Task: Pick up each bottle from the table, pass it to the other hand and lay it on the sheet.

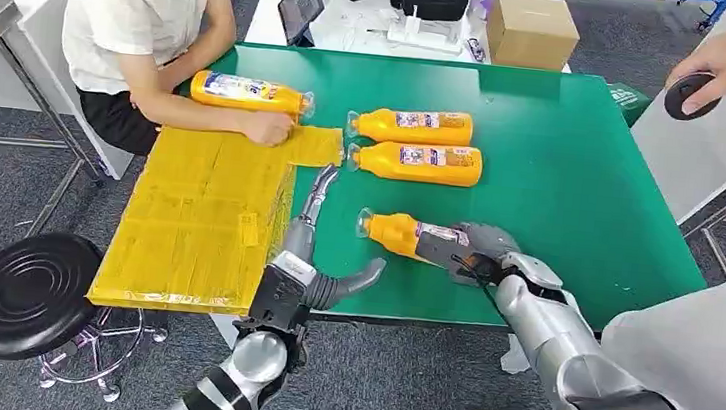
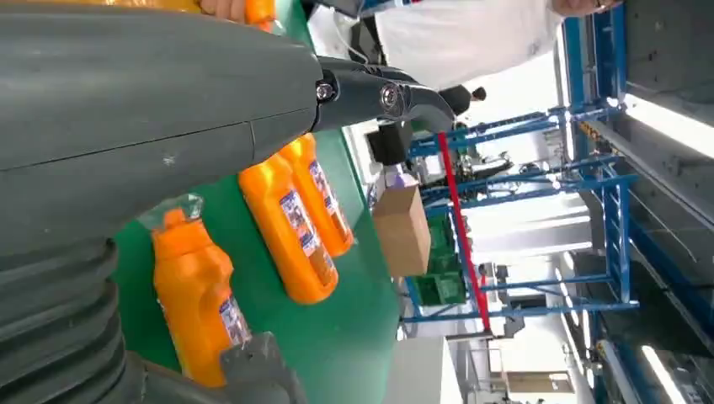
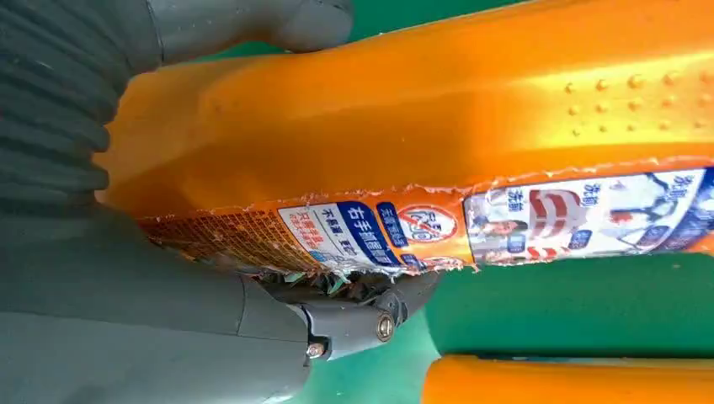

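Note:
Near the front edge of the green table (image 1: 582, 186), my right hand (image 1: 480, 251) grips an orange bottle (image 1: 398, 234) by its base; its clear cap points left. The wrist view has the same bottle (image 3: 438, 126) clamped between my thumb and fingers. Just left of that bottle my left hand (image 1: 309, 258) is open, its fingers spread and holding nothing. Two more orange bottles (image 1: 412, 125) (image 1: 421, 161) lie side by side mid-table and appear as bottles (image 2: 324, 198) (image 2: 290, 231) beyond my left hand. A further bottle (image 1: 249, 92) lies by the yellow sheet (image 1: 197, 214).
A person seated at the far left rests a hand (image 1: 268, 128) on the sheet's far corner beside that bottle. Another person's hand (image 1: 725, 59) holds a dark round object at the upper right. A black stool (image 1: 29, 293) stands left of me. A cardboard box (image 1: 531, 30) sits behind the table.

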`<state>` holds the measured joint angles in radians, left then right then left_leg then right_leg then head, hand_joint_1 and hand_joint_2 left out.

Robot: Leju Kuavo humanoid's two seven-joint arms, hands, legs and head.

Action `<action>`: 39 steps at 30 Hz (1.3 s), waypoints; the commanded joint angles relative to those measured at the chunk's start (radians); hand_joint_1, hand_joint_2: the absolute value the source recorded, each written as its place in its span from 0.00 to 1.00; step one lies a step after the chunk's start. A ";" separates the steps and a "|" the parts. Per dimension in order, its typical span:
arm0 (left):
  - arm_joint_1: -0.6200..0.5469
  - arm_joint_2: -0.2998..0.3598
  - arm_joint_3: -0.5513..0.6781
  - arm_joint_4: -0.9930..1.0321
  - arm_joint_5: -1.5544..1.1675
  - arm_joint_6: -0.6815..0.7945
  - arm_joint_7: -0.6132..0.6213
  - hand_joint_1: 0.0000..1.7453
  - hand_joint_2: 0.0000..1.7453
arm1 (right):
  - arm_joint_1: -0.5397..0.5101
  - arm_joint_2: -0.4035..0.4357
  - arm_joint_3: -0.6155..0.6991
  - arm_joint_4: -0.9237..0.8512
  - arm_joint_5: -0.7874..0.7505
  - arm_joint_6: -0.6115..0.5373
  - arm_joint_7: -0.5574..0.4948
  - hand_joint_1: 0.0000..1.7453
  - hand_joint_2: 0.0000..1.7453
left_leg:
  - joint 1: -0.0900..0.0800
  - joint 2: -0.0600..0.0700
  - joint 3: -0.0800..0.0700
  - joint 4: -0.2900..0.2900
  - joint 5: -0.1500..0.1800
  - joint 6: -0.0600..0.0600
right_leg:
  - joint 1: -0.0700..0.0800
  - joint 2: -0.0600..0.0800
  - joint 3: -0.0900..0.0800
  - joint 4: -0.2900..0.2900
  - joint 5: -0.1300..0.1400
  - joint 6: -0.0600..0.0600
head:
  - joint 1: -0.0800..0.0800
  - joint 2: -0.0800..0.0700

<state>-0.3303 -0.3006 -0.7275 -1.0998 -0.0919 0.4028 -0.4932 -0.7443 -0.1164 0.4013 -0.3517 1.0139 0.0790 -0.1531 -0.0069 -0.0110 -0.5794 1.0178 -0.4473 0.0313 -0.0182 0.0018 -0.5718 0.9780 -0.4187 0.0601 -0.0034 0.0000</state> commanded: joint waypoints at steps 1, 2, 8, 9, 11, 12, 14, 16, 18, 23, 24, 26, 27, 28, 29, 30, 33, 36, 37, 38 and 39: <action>0.028 -0.002 0.047 0.004 0.158 -0.007 0.017 0.00 1.00 | 0.149 0.043 -0.137 -0.009 -0.211 -0.056 -0.244 1.00 1.00 | 0.003 -0.002 0.000 -0.005 0.002 -0.003 | 0.003 -0.003 0.011 -0.006 0.002 -0.003 | 0.000 0.000; 0.034 0.004 0.048 0.001 0.170 -0.010 0.015 0.00 1.00 | 0.154 0.047 -0.144 -0.022 -0.230 -0.062 -0.260 1.00 1.00 | 0.002 0.000 0.002 -0.002 0.000 -0.002 | 0.002 -0.001 0.013 -0.003 0.000 -0.002 | 0.001 0.000; 0.154 0.099 0.133 -0.111 0.314 -0.116 -0.014 0.00 1.00 | 0.259 0.064 -0.201 -0.257 -0.410 -0.144 -0.378 1.00 1.00 | 0.002 0.008 0.002 -0.004 -0.001 -0.005 | 0.003 0.007 0.010 -0.003 0.003 -0.004 | 0.000 0.000; 0.172 0.112 0.143 -0.124 0.302 -0.142 -0.015 0.00 1.00 | 0.279 0.058 -0.192 -0.301 -0.437 -0.135 -0.382 1.00 1.00 | 0.003 0.008 0.003 -0.003 -0.002 -0.004 | 0.003 0.008 0.011 -0.002 0.002 -0.002 | 0.000 0.000; 0.218 0.134 0.155 -0.155 0.278 -0.204 -0.008 0.00 1.00 | 0.331 0.043 -0.184 -0.395 -0.485 -0.130 -0.398 1.00 1.00 | 0.003 0.008 0.002 -0.004 -0.001 -0.005 | 0.003 0.007 0.009 -0.003 0.002 -0.003 | 0.000 0.000; 0.224 0.134 0.158 -0.159 0.275 -0.208 -0.010 0.00 1.00 | 0.339 0.040 -0.182 -0.407 -0.489 -0.130 -0.396 1.00 1.00 | 0.003 0.008 0.002 -0.003 -0.002 -0.004 | 0.003 0.007 0.010 -0.002 0.001 -0.002 | 0.000 0.000; 0.227 0.128 0.158 -0.160 0.271 -0.211 -0.011 0.00 1.00 | 0.345 0.036 -0.178 -0.415 -0.494 -0.128 -0.393 1.00 1.00 | 0.003 0.007 -0.001 -0.002 -0.002 -0.003 | 0.003 0.006 0.008 0.000 0.000 -0.002 | 0.000 0.000; 0.224 0.124 0.160 -0.156 0.269 -0.212 -0.011 0.00 1.00 | 0.342 0.036 -0.175 -0.411 -0.497 -0.127 -0.391 1.00 1.00 | 0.003 0.006 -0.004 -0.001 -0.002 -0.003 | 0.003 0.007 0.005 0.000 0.000 -0.002 | 0.000 0.000; 0.221 0.121 0.161 -0.154 0.267 -0.213 -0.010 0.00 1.00 | 0.339 0.036 -0.173 -0.406 -0.500 -0.127 -0.390 1.00 1.00 | 0.003 0.006 -0.008 -0.001 -0.002 -0.003 | 0.002 0.006 0.002 0.001 0.000 -0.001 | 0.000 0.000; 0.268 0.140 0.176 -0.187 0.281 -0.242 -0.028 0.00 1.00 | 0.432 0.057 -0.192 -0.566 -0.569 -0.160 -0.431 1.00 1.00 | 0.002 0.006 -0.009 -0.002 -0.002 -0.004 | 0.002 0.006 0.000 0.000 0.000 -0.002 | 0.000 0.000; 0.272 0.143 0.172 -0.193 0.266 -0.236 -0.045 0.00 1.00 | 0.450 0.060 -0.182 -0.598 -0.573 -0.160 -0.429 1.00 1.00 | 0.002 0.006 -0.009 -0.002 -0.002 -0.004 | 0.002 0.006 0.000 -0.001 0.000 -0.003 | 0.000 0.000; 0.268 0.145 0.158 -0.192 0.254 -0.244 -0.049 0.00 1.00 | 0.462 0.048 -0.136 -0.618 -0.568 -0.125 -0.412 1.00 1.00 | 0.002 0.004 -0.011 -0.001 -0.003 -0.004 | 0.002 0.005 -0.001 0.001 -0.001 -0.002 | 0.000 0.000; 0.265 0.142 0.156 -0.191 0.254 -0.246 -0.046 0.00 1.00 | 0.465 0.053 -0.126 -0.617 -0.568 -0.121 -0.414 1.00 1.00 | 0.002 0.005 -0.011 -0.002 -0.003 -0.005 | 0.002 0.005 -0.001 0.001 -0.001 -0.003 | 0.000 0.000; 0.253 0.137 0.150 -0.179 0.270 -0.269 -0.024 0.00 1.00 | 0.465 0.058 -0.093 -0.611 -0.569 -0.105 -0.418 1.00 1.00 | 0.002 0.004 -0.014 -0.001 -0.003 -0.004 | 0.002 0.005 -0.004 0.001 0.000 -0.002 | 0.000 0.000; 0.248 0.135 0.145 -0.173 0.275 -0.278 -0.018 0.00 1.00 | 0.463 0.066 -0.080 -0.607 -0.569 -0.101 -0.419 1.00 1.00 | 0.002 0.004 -0.016 -0.001 -0.003 -0.003 | 0.002 0.005 -0.005 0.001 0.000 -0.001 | 0.000 0.000; 0.242 0.133 0.140 -0.166 0.277 -0.284 -0.011 0.00 1.00 | 0.460 0.073 -0.067 -0.602 -0.568 -0.095 -0.421 1.00 1.00 | 0.002 0.004 -0.016 -0.001 -0.003 -0.004 | 0.002 0.005 -0.006 0.001 0.000 -0.002 | 0.000 0.000; 0.233 0.128 0.135 -0.150 0.277 -0.285 -0.011 0.00 1.00 | 0.454 0.085 -0.057 -0.590 -0.574 -0.097 -0.421 1.00 1.00 | 0.003 0.006 -0.015 -0.001 -0.003 -0.004 | 0.002 0.007 -0.006 0.001 0.000 -0.002 | 0.000 0.000; 0.226 0.129 0.125 -0.138 0.277 -0.287 -0.009 0.00 1.00 | 0.442 0.086 -0.037 -0.573 -0.576 -0.092 -0.421 1.00 1.00 | 0.003 0.005 -0.016 -0.001 -0.003 -0.004 | 0.002 0.005 -0.006 0.001 0.000 -0.002 | 0.000 0.000; 0.221 0.130 0.118 -0.132 0.279 -0.295 0.000 0.00 1.00 | 0.437 0.091 -0.028 -0.565 -0.577 -0.090 -0.420 1.00 1.00 | 0.002 0.004 -0.017 -0.001 -0.002 -0.003 | 0.002 0.005 -0.007 0.001 0.000 -0.002 | 0.000 0.000; 0.215 0.129 0.112 -0.121 0.284 -0.304 0.009 0.00 1.00 | 0.429 0.100 -0.007 -0.555 -0.572 -0.091 -0.424 1.00 1.00 | 0.003 0.004 -0.016 -0.001 -0.002 -0.004 | 0.002 0.005 -0.006 0.000 0.000 -0.002 | 0.000 0.000; 0.210 0.128 0.107 -0.112 0.285 -0.307 0.010 0.00 1.00 | 0.426 0.111 0.003 -0.550 -0.569 -0.104 -0.429 1.00 1.00 | 0.002 0.004 -0.017 -0.001 -0.002 -0.003 | 0.002 0.005 -0.008 0.001 0.000 -0.001 | 0.000 0.000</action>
<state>-0.0608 -0.2018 -0.5695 -1.2890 0.1812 0.1217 -0.5108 -0.2722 -0.0423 0.2983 -0.9403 0.4456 -0.0206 -0.5764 -0.0052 -0.0087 -0.5984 1.0175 -0.4492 0.0297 -0.0172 0.0058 -0.5806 0.9792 -0.4184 0.0606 -0.0034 0.0000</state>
